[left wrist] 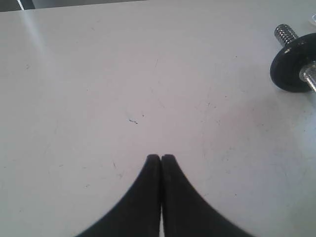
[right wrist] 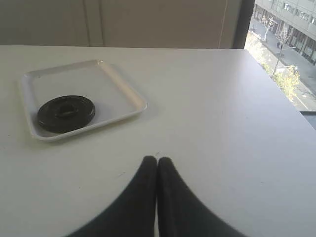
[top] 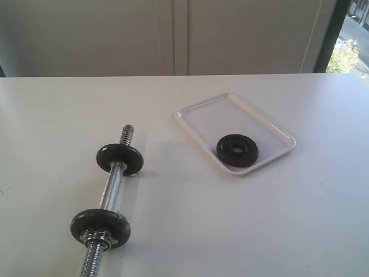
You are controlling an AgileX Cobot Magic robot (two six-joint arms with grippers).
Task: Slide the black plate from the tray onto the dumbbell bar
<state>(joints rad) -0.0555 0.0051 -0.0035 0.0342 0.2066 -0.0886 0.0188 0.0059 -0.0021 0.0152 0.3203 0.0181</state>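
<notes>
White table (top: 242, 231): black plate (top: 237, 150) lies flat in the tray (top: 202, 112), hole up for threading — left gripper (left wrist: 161, 158) and right gripper (right wrist: 157, 159) both pinched closed, empty.

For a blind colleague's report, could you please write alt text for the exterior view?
A glossy black round weight plate lies flat in a white rectangular plastic tray on a white table. To its left lies a chrome dumbbell bar carrying two duller black discs.
</notes>
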